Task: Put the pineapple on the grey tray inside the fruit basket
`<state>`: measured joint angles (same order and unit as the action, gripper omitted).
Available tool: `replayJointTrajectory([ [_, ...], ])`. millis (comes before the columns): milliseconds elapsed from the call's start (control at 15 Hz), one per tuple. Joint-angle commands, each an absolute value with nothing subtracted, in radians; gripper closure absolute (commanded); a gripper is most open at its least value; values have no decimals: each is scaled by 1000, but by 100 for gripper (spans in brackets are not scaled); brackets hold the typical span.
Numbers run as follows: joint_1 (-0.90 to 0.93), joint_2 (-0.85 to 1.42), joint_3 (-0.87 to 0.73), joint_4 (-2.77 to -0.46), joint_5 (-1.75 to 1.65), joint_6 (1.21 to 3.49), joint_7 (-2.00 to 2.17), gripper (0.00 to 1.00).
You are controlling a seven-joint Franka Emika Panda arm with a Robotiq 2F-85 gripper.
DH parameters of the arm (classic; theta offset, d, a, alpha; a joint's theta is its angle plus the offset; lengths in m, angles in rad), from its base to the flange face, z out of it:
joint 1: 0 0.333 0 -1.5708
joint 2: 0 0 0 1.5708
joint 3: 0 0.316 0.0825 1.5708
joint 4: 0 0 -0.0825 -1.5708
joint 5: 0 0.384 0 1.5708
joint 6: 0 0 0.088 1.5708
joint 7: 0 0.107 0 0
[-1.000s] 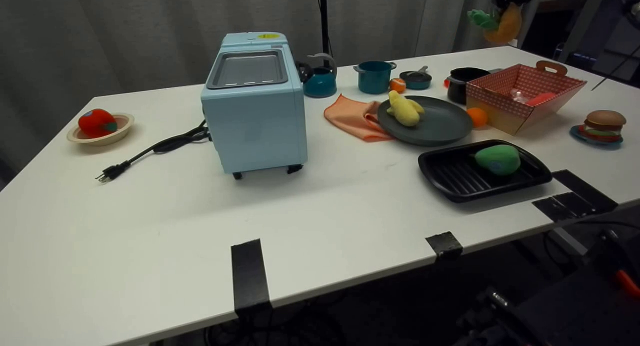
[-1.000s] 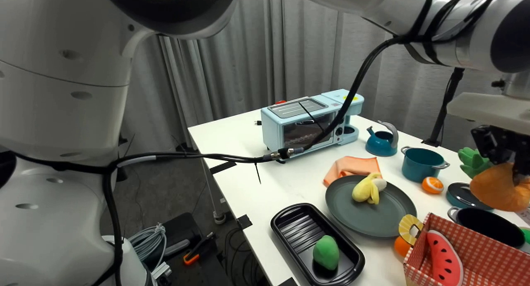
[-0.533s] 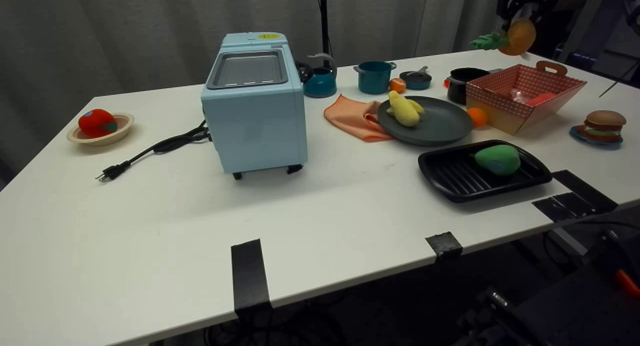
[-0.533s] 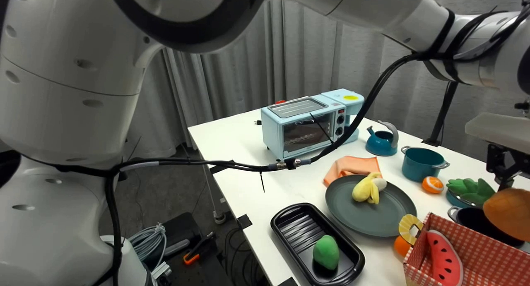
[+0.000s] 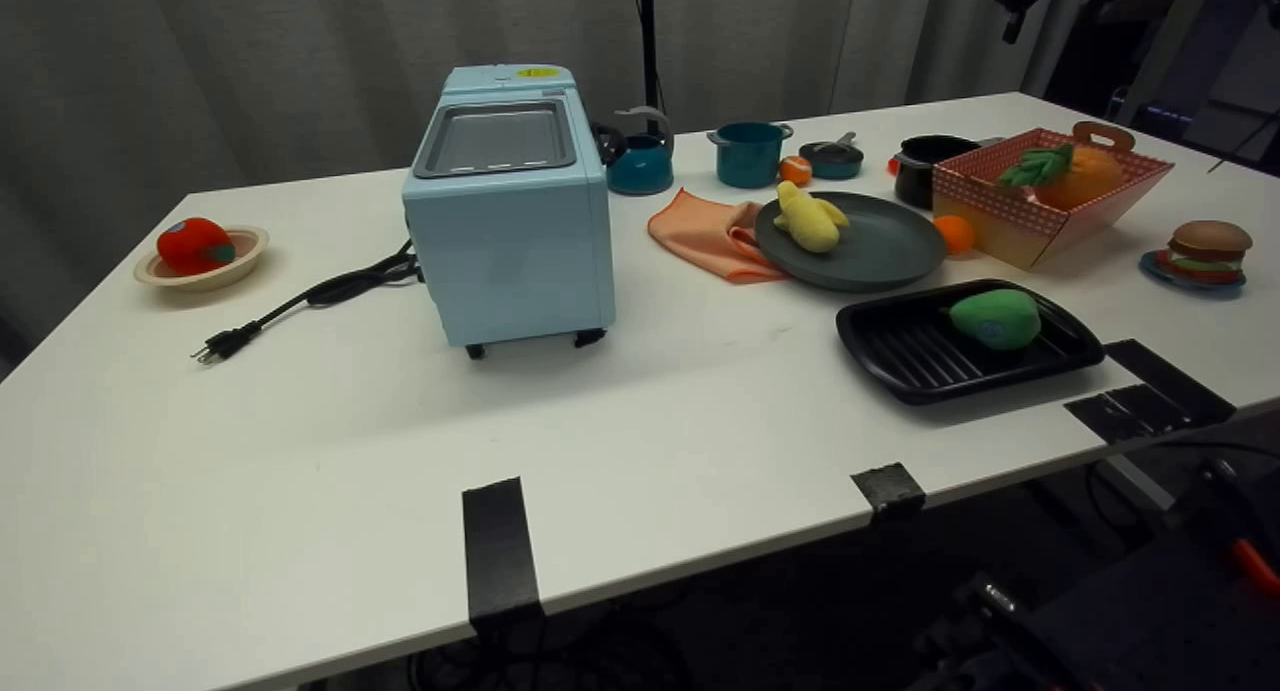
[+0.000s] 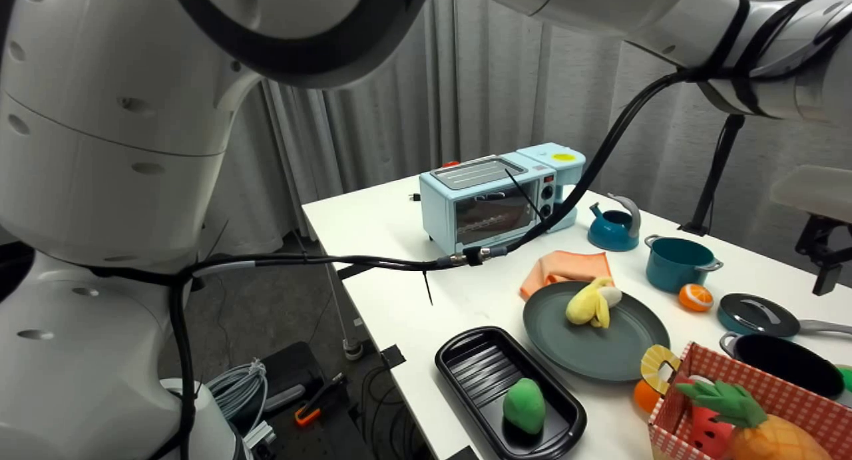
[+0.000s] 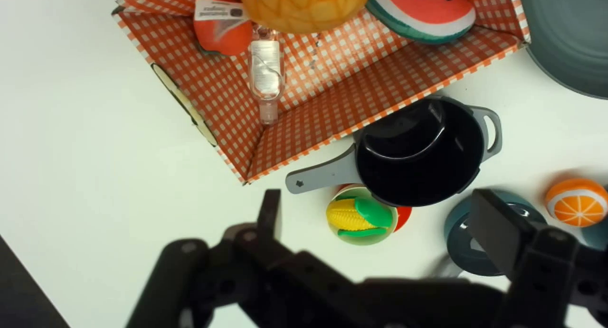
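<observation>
The pineapple (image 5: pixel 1085 176) lies on its side inside the fruit basket (image 5: pixel 1000 226), which has red-and-white checked inner walls. Its green leaves rest against a watermelon slice (image 6: pixel 702 427). In the wrist view, only the lower part of the pineapple (image 7: pixel 304 7) shows at the top edge, within the basket (image 7: pixel 351 105). My gripper (image 7: pixel 375 195) hangs above the table, clear of the fruit, its jaws wide apart with nothing between them. One of its fingers (image 6: pixel 825 283) shows at the right edge of an exterior view. On the grey tray (image 6: pixel 579 353) sits a peeled banana (image 6: pixel 589 307).
A tomato (image 7: pixel 223 31) and a clear bottle (image 7: pixel 266 71) share the basket. Beside it stand a black pot (image 7: pixel 418 152), a corn bowl (image 7: pixel 361 219), a lidded teal pan (image 6: pixel 759 313) and an orange (image 5: pixel 955 234). A black rectangular tray (image 5: pixel 900 346) lies nearer the front edge.
Held above the basket half a second ago, the pineapple has dropped into it. My jaws have opened and let go, and the gripper has moved slightly sideways. Earlier it had come down with the fruit.
</observation>
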<state>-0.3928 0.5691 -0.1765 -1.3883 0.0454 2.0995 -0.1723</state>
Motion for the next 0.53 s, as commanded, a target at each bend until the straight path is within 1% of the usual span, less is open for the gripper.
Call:
replayJointTrajectory([
  [0, -417, 558, -178, -1360, 69, 2074, -179, 0],
  [400, -443, 462, -169, -1449, 86, 2105, -190, 0],
  [467, -426, 524, -185, -1387, 58, 2094, -176, 0],
])
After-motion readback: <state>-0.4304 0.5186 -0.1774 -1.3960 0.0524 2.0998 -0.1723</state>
